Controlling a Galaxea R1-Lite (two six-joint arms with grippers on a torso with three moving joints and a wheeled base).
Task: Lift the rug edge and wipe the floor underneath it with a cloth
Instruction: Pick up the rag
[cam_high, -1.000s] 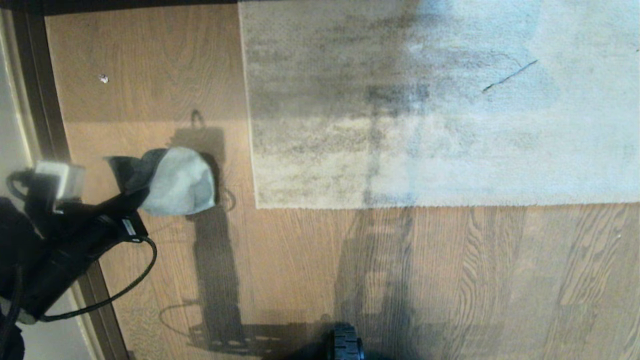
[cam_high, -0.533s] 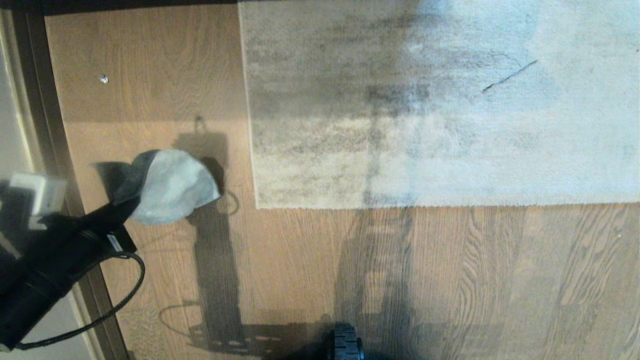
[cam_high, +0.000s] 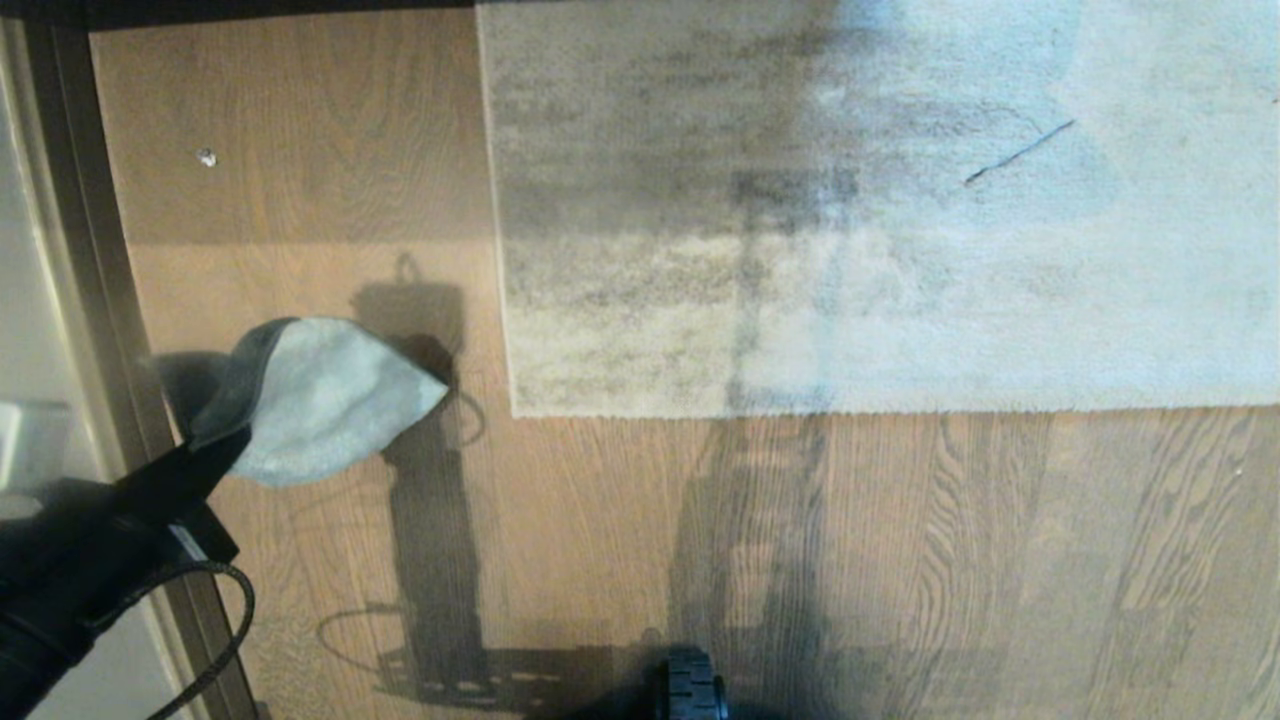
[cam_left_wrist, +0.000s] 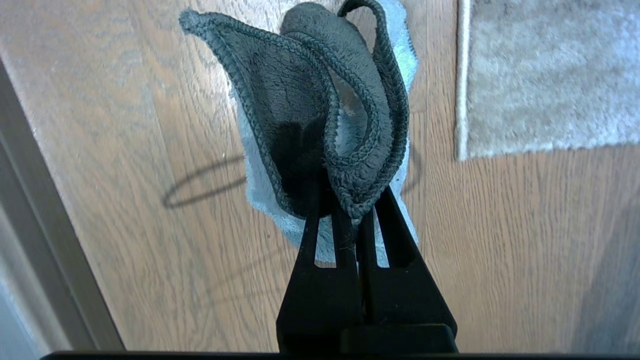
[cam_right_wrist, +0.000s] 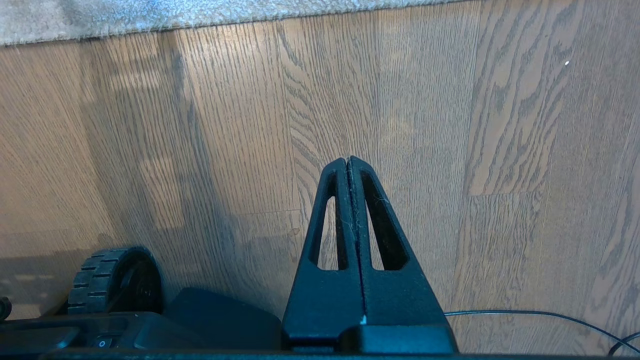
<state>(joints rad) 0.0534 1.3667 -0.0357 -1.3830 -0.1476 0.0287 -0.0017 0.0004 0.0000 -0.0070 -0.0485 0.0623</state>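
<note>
My left gripper is shut on the cloth, a pale blue-grey fluffy square with a darker grey side. In the left wrist view the cloth stands bunched and folded out of the left gripper. It is over the floor, left of the rug's near corner and apart from it. The rug edge lies flat on the planks, as does its corner. My right gripper is shut and empty above bare floor, with the rug edge beyond it.
A dark baseboard strip runs along the left side. A wheel of my base shows at the bottom, and again in the right wrist view. A thin cable lies on the planks. A small white speck sits far left.
My left arm has drawn back toward the lower left of the head view, carrying the cloth a little nearer with it. The rug and the right gripper have not moved.
</note>
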